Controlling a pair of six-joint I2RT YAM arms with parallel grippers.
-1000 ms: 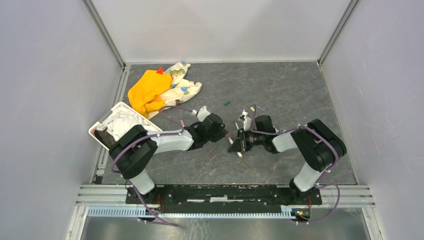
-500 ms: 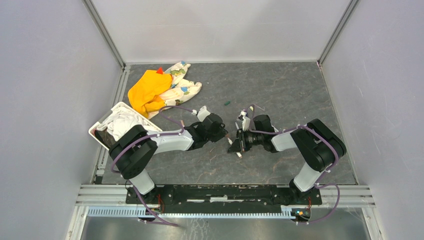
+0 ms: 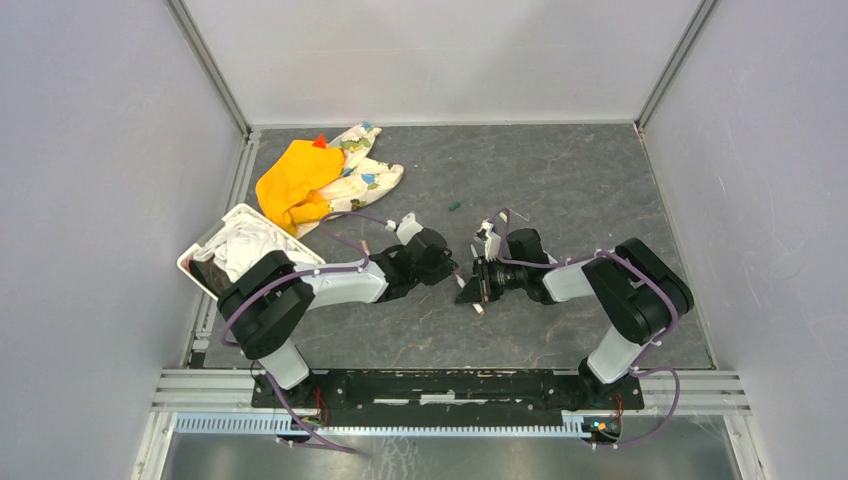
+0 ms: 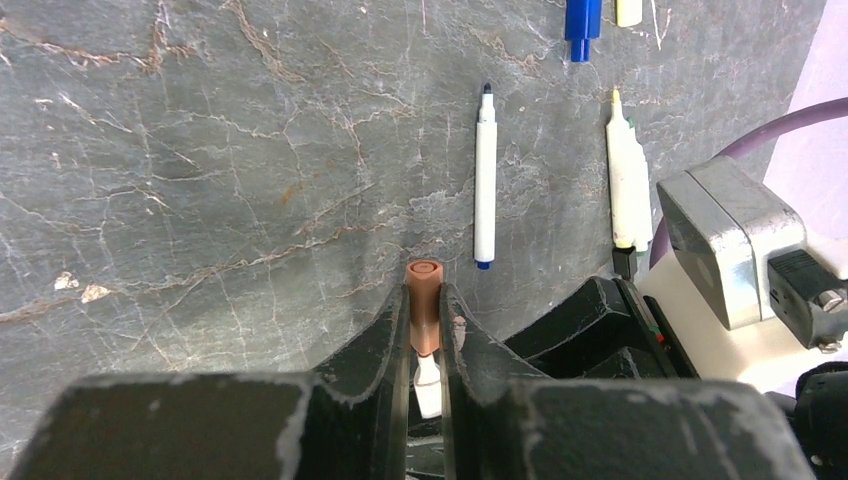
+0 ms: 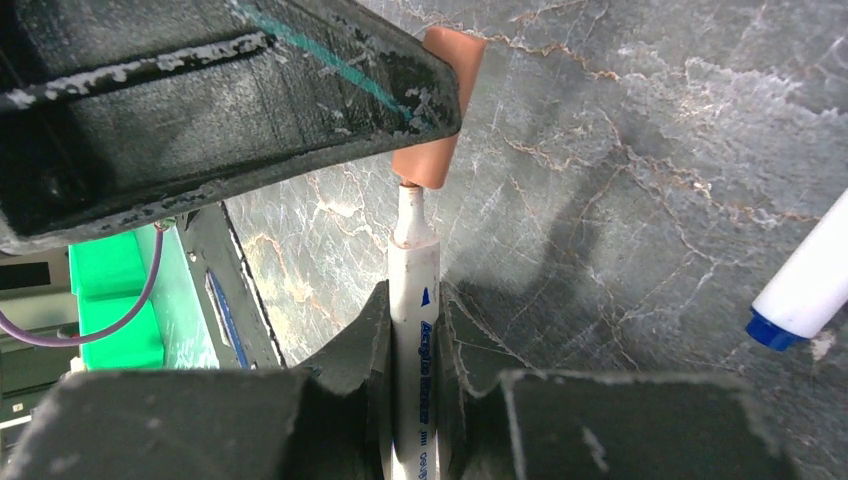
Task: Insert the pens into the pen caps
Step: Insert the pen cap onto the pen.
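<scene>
My left gripper point(image 3: 447, 268) is shut on a short brown pen cap point(image 4: 424, 298), its closed end facing the left wrist camera. My right gripper point(image 3: 470, 289) is shut on a white-barrelled pen point(image 5: 414, 300) with blue print. The pen's tip sits at the cap's open mouth point(image 5: 436, 112), just entering it; the white tip shows between the left fingers point(image 4: 428, 385). The two grippers meet low over the mid table. A dark green cap point(image 3: 453, 206) lies farther back. Loose pens lie on the table: a white one with a black tip point(image 4: 486, 180) and a cream-tipped one point(image 4: 627, 170).
An orange cloth point(image 3: 295, 180) and a patterned cloth point(image 3: 365, 170) lie at the back left. A white bin point(image 3: 199, 250) with cloth stands at the left edge. A blue piece point(image 4: 582, 18) and a cream piece point(image 4: 628, 10) lie beyond the loose pens. Another pen's blue end point(image 5: 800, 290) lies right.
The right gripper has hardly moved, holding the pen at the cap. The left arm has hardly moved.
</scene>
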